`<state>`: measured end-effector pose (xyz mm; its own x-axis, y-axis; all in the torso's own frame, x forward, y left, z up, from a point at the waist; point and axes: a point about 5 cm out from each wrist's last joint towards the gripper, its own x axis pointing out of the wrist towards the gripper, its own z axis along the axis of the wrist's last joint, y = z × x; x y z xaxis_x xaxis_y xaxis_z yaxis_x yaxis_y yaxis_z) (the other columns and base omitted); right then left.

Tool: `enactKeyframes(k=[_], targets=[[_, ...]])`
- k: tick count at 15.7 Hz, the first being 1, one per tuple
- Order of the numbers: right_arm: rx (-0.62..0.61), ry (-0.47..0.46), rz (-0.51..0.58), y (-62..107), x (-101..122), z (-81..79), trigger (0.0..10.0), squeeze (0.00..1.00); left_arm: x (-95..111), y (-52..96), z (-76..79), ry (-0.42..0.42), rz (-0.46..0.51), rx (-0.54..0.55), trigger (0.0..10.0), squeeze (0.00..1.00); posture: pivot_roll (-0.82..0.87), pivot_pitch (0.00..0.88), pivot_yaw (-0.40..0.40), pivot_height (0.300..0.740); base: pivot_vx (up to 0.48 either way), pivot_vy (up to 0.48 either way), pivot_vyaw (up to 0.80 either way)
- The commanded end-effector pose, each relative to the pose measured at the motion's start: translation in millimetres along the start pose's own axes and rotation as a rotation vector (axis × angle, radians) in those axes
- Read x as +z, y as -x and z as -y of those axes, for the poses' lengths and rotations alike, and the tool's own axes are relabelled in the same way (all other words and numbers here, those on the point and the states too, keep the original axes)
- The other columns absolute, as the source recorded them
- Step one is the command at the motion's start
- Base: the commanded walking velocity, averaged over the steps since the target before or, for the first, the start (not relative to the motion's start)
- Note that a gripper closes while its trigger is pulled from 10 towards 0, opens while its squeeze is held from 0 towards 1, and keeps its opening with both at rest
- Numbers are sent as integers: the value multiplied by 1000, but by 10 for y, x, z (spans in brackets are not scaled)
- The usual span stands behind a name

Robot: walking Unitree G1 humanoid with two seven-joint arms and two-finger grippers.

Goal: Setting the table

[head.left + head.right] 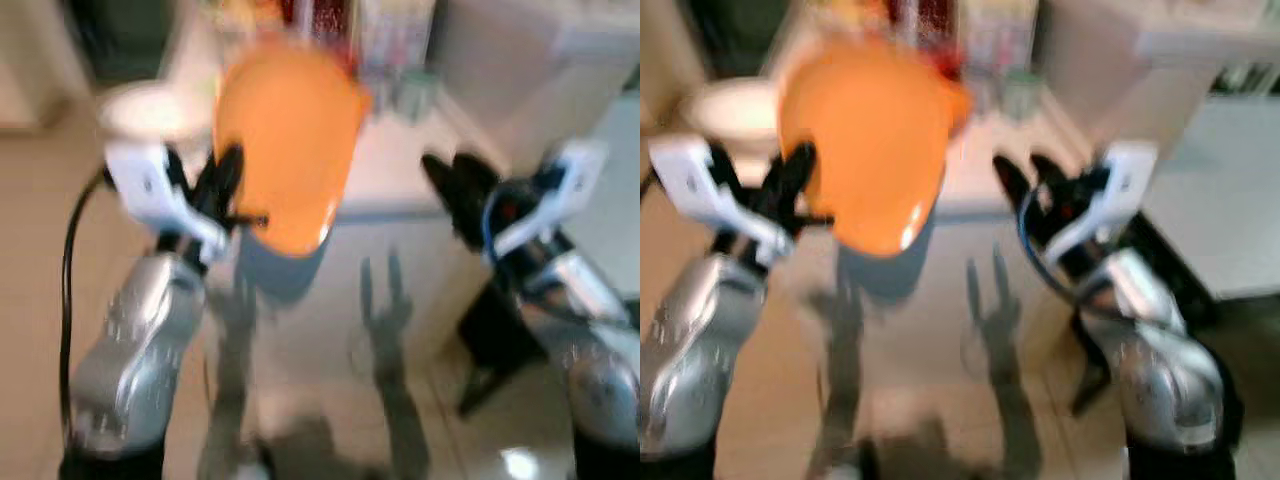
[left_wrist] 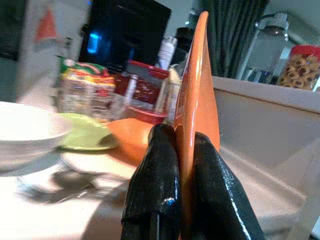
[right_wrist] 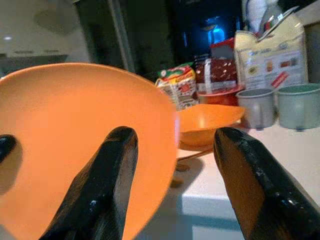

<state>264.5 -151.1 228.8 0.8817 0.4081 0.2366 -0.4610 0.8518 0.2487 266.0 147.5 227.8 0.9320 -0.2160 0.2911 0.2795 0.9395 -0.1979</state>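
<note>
At centre left, the left end effector [image 1: 228,190] is clamped on the rim of an orange plate [image 1: 290,150], held on edge above the floor. The right end effector [image 1: 455,190] hangs parted, empty. Stiff, smooth, probably slippery: grip the rim firmly. The bench [image 1: 400,165] lies beyond.

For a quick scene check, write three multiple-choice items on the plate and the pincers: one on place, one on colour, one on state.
1. Where is the plate?
A. Flat on the counter
B. Held up in the left pincer
C. On the floor

2. What colour is the plate?
A. Orange
B. Blue
C. White

3. How is the right pincer?
A. Shut on a cup
B. Shut on the plate
C. Open, holding nothing

Answers: 1 B, its fingers clamp the rim, edge-on in the left wrist view; 2 A, orange in every view; 3 C, its fingers stand apart with a gap.
</note>
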Motion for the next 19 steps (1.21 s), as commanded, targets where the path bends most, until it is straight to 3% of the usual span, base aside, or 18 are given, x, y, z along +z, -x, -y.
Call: enactKeyframes(k=[1,6,8,19], targets=[[-39,33,11,6,23,45,10000,0,87,-71,72,-39,48,-45,10000,0,-25,0,-43,740,0,0,0],[-124,119,11,24,-21,126,10000,0,30,-110,69,-77,35,-31,10000,0,-33,0,-36,740,0,-121,0],[-183,142,-3,28,-67,228,10000,0,-12,-123,71,-97,33,-15,10000,0,-33,0,-56,740,0,-322,0],[-237,221,-27,39,-145,298,10000,0,-151,-88,89,-126,1,-16,10000,0,-48,0,-52,740,0,-324,0]])
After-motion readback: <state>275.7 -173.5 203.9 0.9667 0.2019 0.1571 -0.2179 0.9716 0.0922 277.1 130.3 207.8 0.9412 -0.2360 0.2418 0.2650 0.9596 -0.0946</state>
